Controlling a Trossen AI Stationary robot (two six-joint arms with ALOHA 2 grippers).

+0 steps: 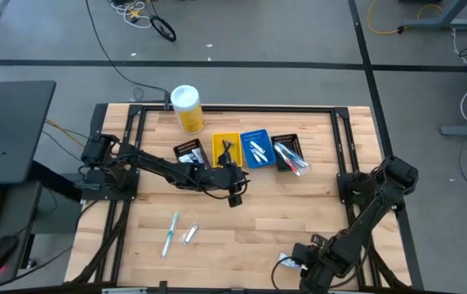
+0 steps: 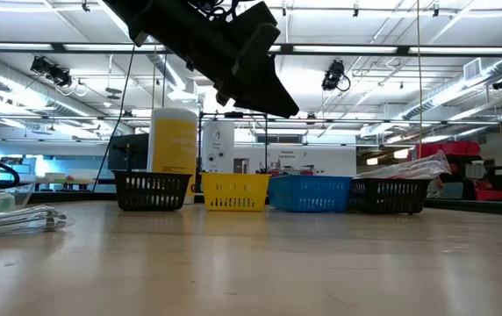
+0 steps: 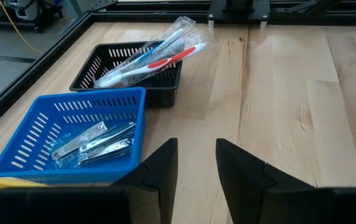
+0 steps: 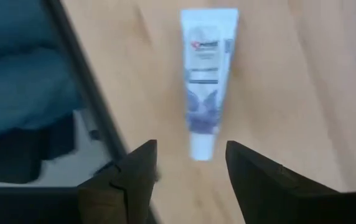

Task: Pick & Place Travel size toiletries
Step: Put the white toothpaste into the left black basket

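Right claw (image 4: 187,165) hovers half open, empty, over the toothpaste tube (image 4: 206,81) at six o'clock.
Bench (image 1: 250,220) edge sits close: a nudge could knock it off. Left claw (image 3: 196,163), slightly parted, empty, idles by the blue bin (image 3: 60,134).

Four small slotted plastic bins in a row: two black (image 1: 188,152) (image 1: 286,152), one yellow (image 1: 225,147), one blue (image 1: 255,148). One tall yellow canister with a white lid (image 1: 187,108). One white toothpaste tube with blue print (image 4: 205,78). Two loose wrapped items on the wooden bench (image 1: 169,233) (image 1: 189,236).
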